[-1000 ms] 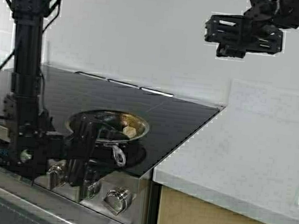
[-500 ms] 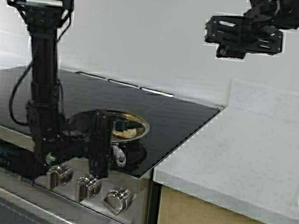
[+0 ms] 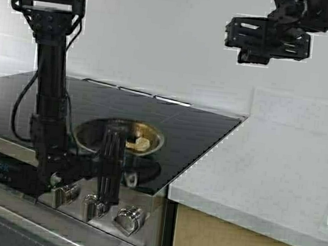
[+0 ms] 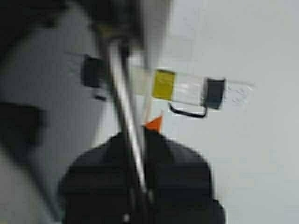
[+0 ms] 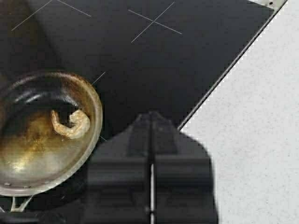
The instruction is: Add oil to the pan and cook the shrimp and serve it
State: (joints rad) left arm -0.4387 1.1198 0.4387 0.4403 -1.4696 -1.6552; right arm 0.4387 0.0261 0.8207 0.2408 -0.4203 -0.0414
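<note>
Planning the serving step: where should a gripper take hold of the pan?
Probably by the stub handle of the pan, coming from the stove's front edge: it juts toward the knobs, clear of the shrimp and the shiny rim, which looks too wide to pinch.

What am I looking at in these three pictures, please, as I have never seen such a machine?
It is a wheeled robot with two arms. One camera looks down from above, and one sits on each wrist. On the black glass cooktop stands a round steel pan holding one pale curled shrimp. A white counter lies beside it. The left end effector, low by the pan, is closing on a thin metal rod; what that rod belongs to is unclear. The right end effector hangs high, closed and empty.
</note>
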